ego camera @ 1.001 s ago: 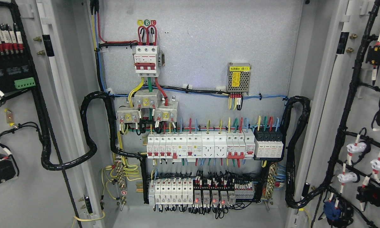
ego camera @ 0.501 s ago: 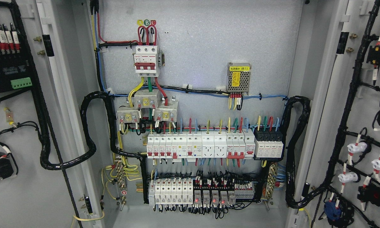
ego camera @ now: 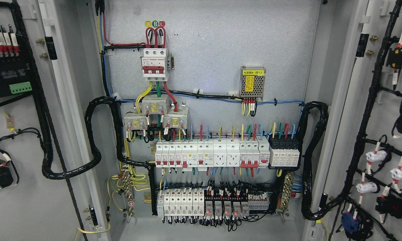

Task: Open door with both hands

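Observation:
Both grey cabinet doors stand swung wide. The left door point(ego camera: 23, 201) shows its inner face at the picture's left, carrying black cable looms and a green terminal block point(ego camera: 20, 87). The right door point(ego camera: 385, 110) fills the right edge, with white and black fittings wired along it. Between them the cabinet's back panel point(ego camera: 214, 43) is exposed. Neither of my hands nor any arm shows in the head view.
On the back panel sit a three-pole breaker point(ego camera: 155, 64), a small power supply point(ego camera: 252, 83), a row of white breakers point(ego camera: 211, 154) and a lower row of relays point(ego camera: 214, 204). Thick black cable loops point(ego camera: 93, 134) hang from both hinge sides.
The left door's fittings have slid a little further left and up, and the right door's fittings shifted slightly, so the left door has swung a touch wider and the right door a touch back inward.

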Controlling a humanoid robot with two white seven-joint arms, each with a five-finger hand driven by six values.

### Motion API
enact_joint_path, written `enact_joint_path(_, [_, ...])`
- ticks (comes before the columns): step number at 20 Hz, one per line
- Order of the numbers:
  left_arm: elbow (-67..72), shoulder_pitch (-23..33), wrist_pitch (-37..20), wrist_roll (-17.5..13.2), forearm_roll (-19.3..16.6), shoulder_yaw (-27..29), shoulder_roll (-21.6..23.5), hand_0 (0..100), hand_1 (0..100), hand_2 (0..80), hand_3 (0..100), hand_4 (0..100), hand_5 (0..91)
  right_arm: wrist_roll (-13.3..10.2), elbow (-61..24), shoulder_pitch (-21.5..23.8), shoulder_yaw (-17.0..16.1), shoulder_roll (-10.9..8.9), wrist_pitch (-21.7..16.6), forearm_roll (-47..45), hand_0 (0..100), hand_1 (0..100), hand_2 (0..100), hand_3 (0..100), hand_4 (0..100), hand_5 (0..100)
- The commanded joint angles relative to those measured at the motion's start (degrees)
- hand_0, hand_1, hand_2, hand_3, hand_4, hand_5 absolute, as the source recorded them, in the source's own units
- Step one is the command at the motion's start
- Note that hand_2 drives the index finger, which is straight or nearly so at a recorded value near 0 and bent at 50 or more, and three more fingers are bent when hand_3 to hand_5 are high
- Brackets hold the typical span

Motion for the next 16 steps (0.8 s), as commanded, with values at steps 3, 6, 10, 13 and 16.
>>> enact_joint_path(3, [-11.31, 2.63, 2.64, 0.3, -0.08, -0.83, -4.08, 30, 0, 2.8, 3, 4, 0.0, 0.03, 0.0, -2.46, 4.41, 3.52, 0.13, 4.53, 22, 0, 0, 0, 0, 0])
enact_joint_path(6, [-17.98, 5.26, 2.9, 0.3, -0.08, -1.27, -6.89, 30, 0, 2.8, 3, 4, 0.0, 0.03, 0.17, -2.82, 4.59, 6.42, 0.39, 7.07, 22, 0, 0, 0, 0, 0])
enact_joint_path(10, [-25.98, 7.82, 4.31, 0.65, -0.16, -3.55, -11.54, 30, 0, 2.8, 3, 4, 0.0, -0.23, 0.17, -2.99, 4.5, 11.68, 1.0, 12.35, 22, 0, 0, 0, 0, 0])
enact_joint_path(13, [-28.46, 11.42, 3.17, 2.92, -0.86, -9.78, -16.02, 30, 0, 2.8, 3, 4, 0.0, -0.49, 0.17, -3.25, 4.68, 15.03, 4.16, 12.79, 22, 0, 0, 0, 0, 0])
enact_joint_path(16, [-28.46, 14.75, -3.84, 11.0, -4.54, -19.35, -19.63, 30, 0, 2.8, 3, 4, 0.0, -0.5, 0.26, -5.01, 4.68, 18.46, 6.27, 13.14, 22, 0, 0, 0, 0, 0])
